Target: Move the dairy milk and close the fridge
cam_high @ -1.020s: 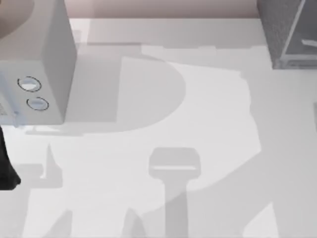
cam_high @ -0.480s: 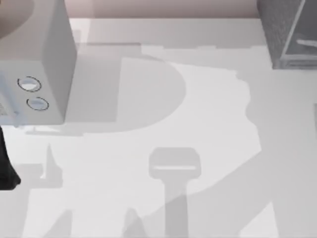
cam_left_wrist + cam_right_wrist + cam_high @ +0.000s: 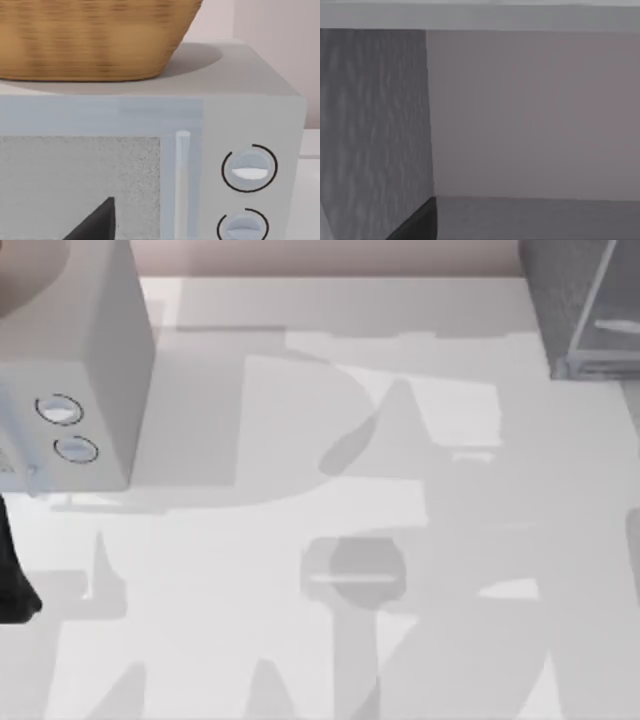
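Fridge [image 3: 585, 305] is sitting at table's [image 3: 300, 530] far right corner, pale door panel angling outward, so prob. not yet shut. Dairy milk: location can't be determined. Right wrist cam is facing into open fridge, speckled wall [image 3: 372, 130] only at left. Left arm [image 3: 12, 580] is waiting at left edge, in front of microwave [image 3: 70, 360] w/ basket [image 3: 95, 40] on top. Pincer state, both arms: can't tell.
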